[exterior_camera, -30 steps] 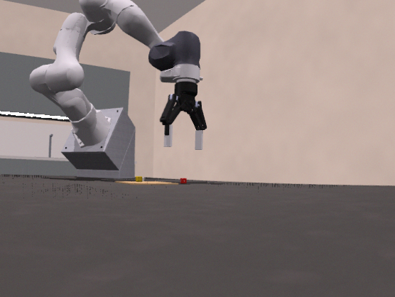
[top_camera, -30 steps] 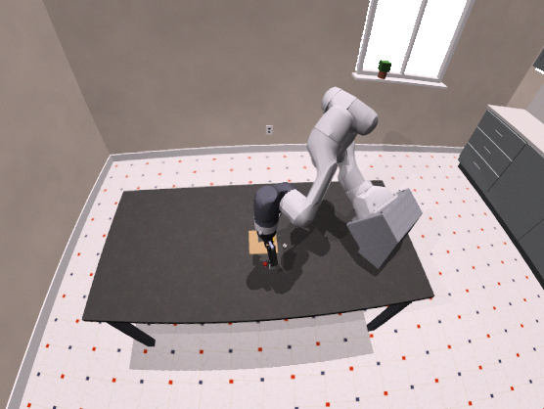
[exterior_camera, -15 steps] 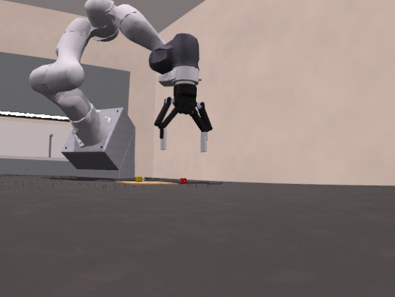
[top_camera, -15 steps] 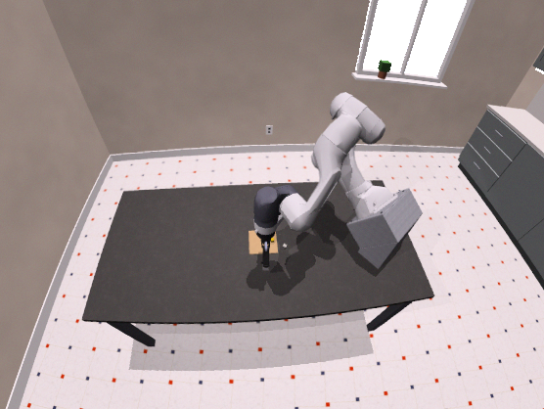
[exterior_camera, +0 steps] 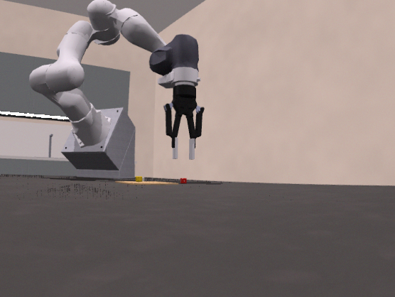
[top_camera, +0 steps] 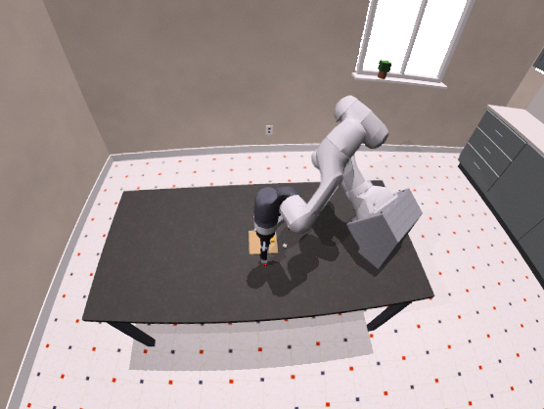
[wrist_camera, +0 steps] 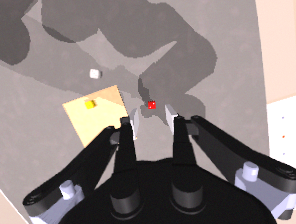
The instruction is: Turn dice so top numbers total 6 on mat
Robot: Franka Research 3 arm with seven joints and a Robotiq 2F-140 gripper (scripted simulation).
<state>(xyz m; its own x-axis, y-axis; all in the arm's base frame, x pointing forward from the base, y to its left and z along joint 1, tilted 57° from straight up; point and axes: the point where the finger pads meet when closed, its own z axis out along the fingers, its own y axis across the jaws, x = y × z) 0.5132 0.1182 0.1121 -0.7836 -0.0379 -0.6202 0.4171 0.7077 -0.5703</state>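
Nearest the wrist camera, the gripper (top_camera: 264,260) (exterior_camera: 183,158) (wrist_camera: 151,113) points straight down with its fingers partly open, a modest gap between them and nothing held. It hangs well above the table (top_camera: 171,245) (exterior_camera: 213,231) (wrist_camera: 230,30), probably so that its fingers can straddle the red die (top_camera: 265,264) (exterior_camera: 183,180) (wrist_camera: 151,105) on the way down. That die lies below the gap, just off the mat (top_camera: 254,242) (exterior_camera: 153,182) (wrist_camera: 97,120), so it likely needs carrying as well as perhaps turning. The narrowed opening seems meant to suit so small a cube while leaving room for a slight miss.

Lower than the gripper and off to one side, the mat bears the yellow die (top_camera: 272,240) (exterior_camera: 138,179) (wrist_camera: 89,104). Farther from the fingers, the white die (top_camera: 285,246) (wrist_camera: 95,74) rests on the table beyond the mat's edge, also needing to come aboard. The top numbers are too small to read, so which dice need turning cannot be told.

The gripper (top_camera: 264,261) (exterior_camera: 183,158) (wrist_camera: 151,113) is sinking lower over the table (top_camera: 186,274) (exterior_camera: 227,234) (wrist_camera: 220,30), its fingertips coming nearer to the red die (top_camera: 265,264) (exterior_camera: 183,180) (wrist_camera: 151,105) beneath them. Its two fingers, having spread wider half a second ago, are now drawing together, standing closer than in either earlier moment. From the top, the die is showing again right at the fingertips after being hidden by them, where at first it was lying just beside them.
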